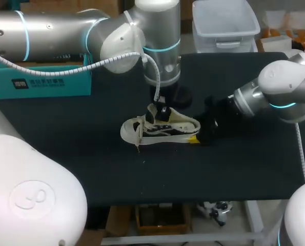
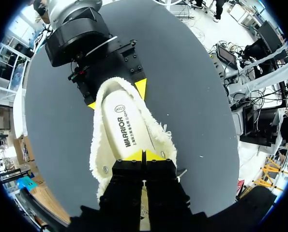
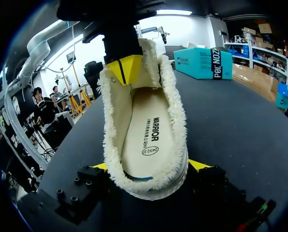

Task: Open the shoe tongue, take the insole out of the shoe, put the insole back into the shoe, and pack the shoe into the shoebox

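Black table, cream shoe mid-table, teal shoebox at far edge

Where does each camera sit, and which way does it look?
Head: above and behind, looking down on the table; left arm and right arm show.
Left wrist: above the shoe, looking down; left gripper shows.
Right wrist: behind the shoe, looking along it; right gripper shows.
Wrist views share the shoe and both grippers.

Our table has a black top. Near its middle a cream shoe with black markings lies on it, toe toward our left. A teal shoebox rests at the far left. A clear plastic bin stands beyond the far edge.
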Robot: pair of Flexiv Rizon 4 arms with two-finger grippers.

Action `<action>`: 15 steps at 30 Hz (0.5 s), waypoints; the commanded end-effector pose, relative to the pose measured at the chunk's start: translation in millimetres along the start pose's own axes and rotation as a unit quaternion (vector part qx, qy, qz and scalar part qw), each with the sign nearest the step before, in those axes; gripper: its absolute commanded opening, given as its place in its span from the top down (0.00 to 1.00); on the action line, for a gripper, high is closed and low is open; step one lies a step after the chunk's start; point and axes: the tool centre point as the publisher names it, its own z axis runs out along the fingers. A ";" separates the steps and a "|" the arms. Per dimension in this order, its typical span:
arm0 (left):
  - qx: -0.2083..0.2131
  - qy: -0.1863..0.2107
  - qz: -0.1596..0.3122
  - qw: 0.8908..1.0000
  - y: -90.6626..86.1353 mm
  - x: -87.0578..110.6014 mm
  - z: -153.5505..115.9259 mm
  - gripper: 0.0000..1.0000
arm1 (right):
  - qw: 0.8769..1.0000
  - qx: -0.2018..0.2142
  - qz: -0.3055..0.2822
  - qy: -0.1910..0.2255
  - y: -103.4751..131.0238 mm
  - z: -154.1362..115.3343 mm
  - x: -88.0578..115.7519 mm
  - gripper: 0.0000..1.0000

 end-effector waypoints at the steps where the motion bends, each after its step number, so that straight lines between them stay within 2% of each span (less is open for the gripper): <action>1: 0.007 -0.003 -0.002 1.000 3.8 -1.8 15.6 1.00 | 1.000 -0.001 0.000 0.001 -12.8 10.6 -2.9 1.00; 8: 0.010 0.008 -0.015 1.000 5.7 0.4 30.1 1.00 | 1.000 -0.001 0.000 0.001 -12.8 10.6 -2.9 1.00; 15: 0.010 0.019 -0.026 0.999 -1.4 3.6 37.9 1.00 | 1.000 -0.001 0.000 0.001 -12.8 10.6 -2.9 1.00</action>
